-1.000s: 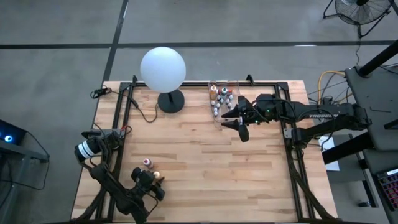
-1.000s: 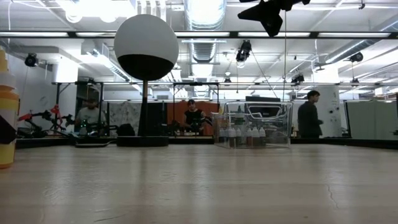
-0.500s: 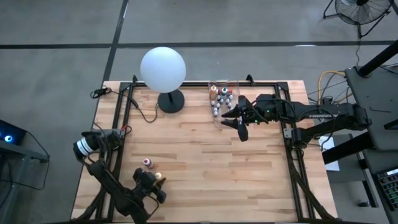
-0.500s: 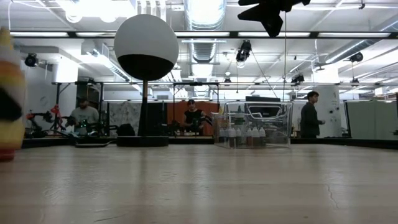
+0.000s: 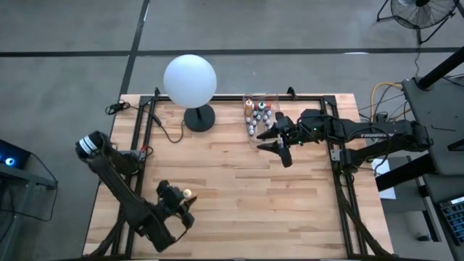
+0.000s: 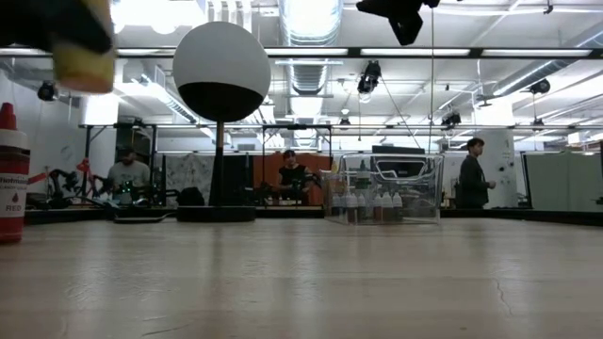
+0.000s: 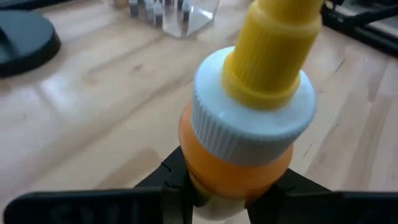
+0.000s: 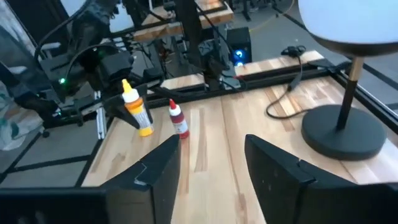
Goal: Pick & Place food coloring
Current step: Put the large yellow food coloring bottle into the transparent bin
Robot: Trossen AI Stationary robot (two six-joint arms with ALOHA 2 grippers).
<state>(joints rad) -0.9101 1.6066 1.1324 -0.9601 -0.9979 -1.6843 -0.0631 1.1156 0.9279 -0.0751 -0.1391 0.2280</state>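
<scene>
An orange dropper bottle (image 7: 239, 155) with a white collar and yellow tip is pinched between the fingers of the left gripper (image 7: 217, 193) and is held clear of the table (image 5: 239, 196), well apart from the white globe lamp (image 5: 190, 81) and toward the table's near left corner. In the low view the same bottle (image 6: 83, 52) is seen raised, at about the height of the lamp's globe (image 6: 221, 71). In the right wrist view it (image 8: 137, 112) is seen tilted in the left gripper's hold.

A red bottle (image 6: 11, 174) with a white label is left standing upright on the table, on the side away from the lamp; in the right wrist view it (image 8: 178, 119) is seen just beside the lifted orange one.

The remaining food coloring bottles (image 5: 258, 116) are kept in a clear plastic bin (image 5: 255, 98) beside the lamp's base (image 5: 199, 117), along the same far edge of the table. In the low view they (image 6: 372, 202) are seen lined up inside the bin (image 6: 384, 186).

The right gripper (image 5: 278, 138) is held above the table just beside the bin, on the side away from the lamp, with its fingers (image 8: 161, 168) spread and nothing between them.

People (image 6: 471, 179) are seen in the room behind the lamp.
</scene>
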